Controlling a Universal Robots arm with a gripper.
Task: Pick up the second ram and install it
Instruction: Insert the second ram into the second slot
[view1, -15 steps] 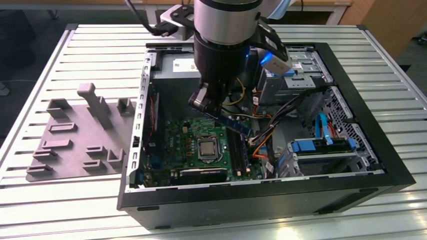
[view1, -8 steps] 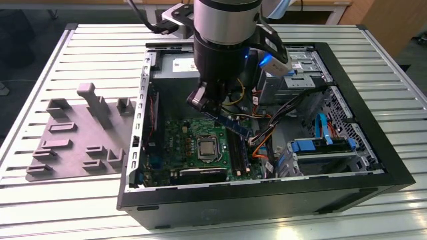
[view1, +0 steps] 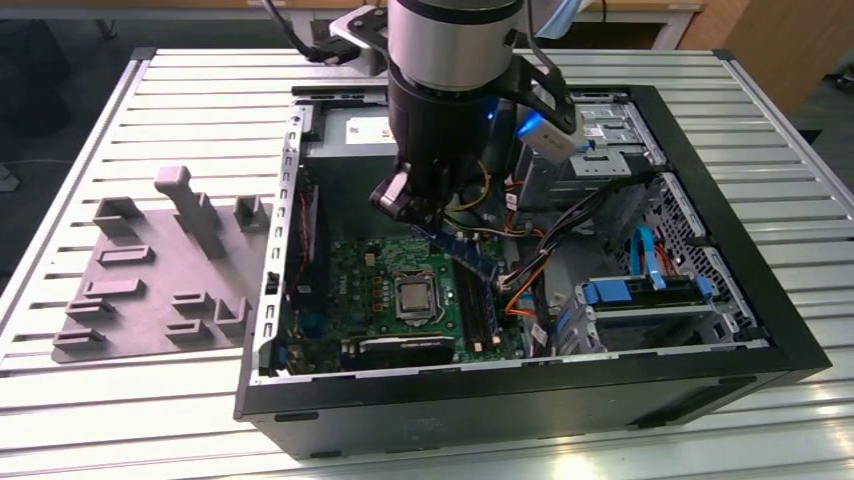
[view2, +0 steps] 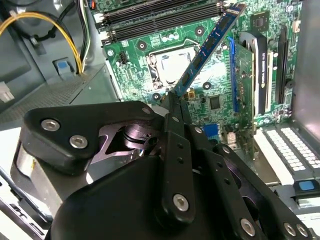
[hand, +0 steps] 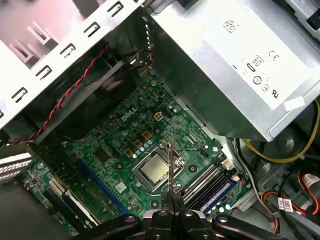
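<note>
The second ram (view2: 210, 47), a long thin blue-green stick, hangs tilted above the green motherboard (view1: 367, 275) inside the open computer case. My gripper (view2: 175, 102) is shut on one end of it. In the exterior view the ram (view1: 467, 248) juts down and toward that view's right from the gripper (view1: 424, 222), over the board's upper part. The first wrist view shows the ram (hand: 170, 167) edge-on as a thin line above the processor socket (hand: 152, 170), held by the gripper (hand: 171, 202). The long black memory slots (hand: 205, 182) lie beside the socket, a short way from the stick.
The grey power supply (hand: 225, 65) and yellow cables (view2: 50, 20) crowd one side of the board. An upright expansion card (view2: 242, 80) stands near the ram. The case walls (view1: 534, 400) ring the work area. A grey fixture plate (view1: 160, 280) with posts lies outside the case at the exterior view's left.
</note>
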